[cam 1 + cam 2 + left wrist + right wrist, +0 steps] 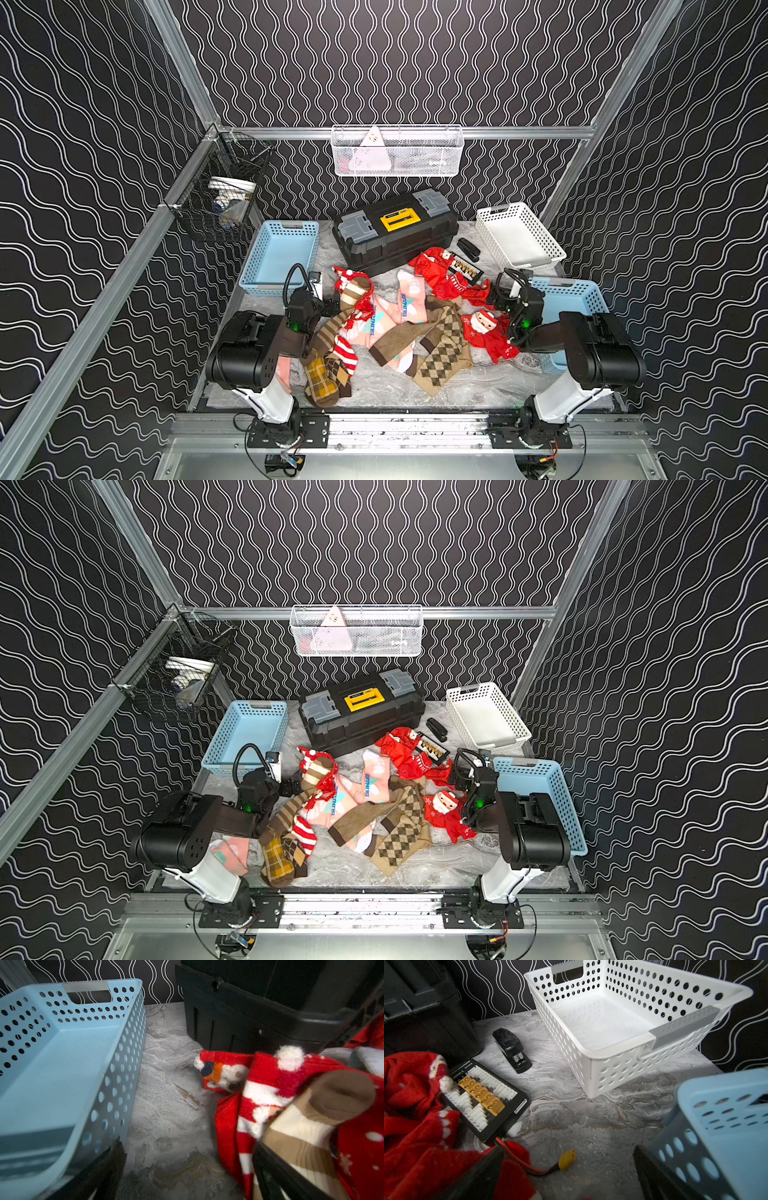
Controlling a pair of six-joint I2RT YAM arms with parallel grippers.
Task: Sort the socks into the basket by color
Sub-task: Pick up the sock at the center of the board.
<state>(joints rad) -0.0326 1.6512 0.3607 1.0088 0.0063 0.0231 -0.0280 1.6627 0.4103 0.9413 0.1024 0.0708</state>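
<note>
The socks lie in a heap mid-table: red Santa socks [486,332] [446,808], salmon-pink socks [411,295], tan argyle socks [444,353], a mustard plaid sock [322,378] and a red-white striped sock [345,353]. A pale blue basket [278,257] [62,1064] stands back left, a white basket [519,237] [612,1070] back right, and another blue basket [573,299] [716,1126] at the right. My left gripper [332,305] [188,1157] is open at the heap's left edge, one finger against a red striped sock [259,1093]. My right gripper [496,293] [568,1153] is open over bare table beside a red sock [415,1095].
A black toolbox [395,232] stands at the back centre. A black stapler [510,1049], a connector board [483,1097] and its yellow plug [566,1160] on a red-black lead lie between the red socks and the white basket. Wire baskets hang on the walls.
</note>
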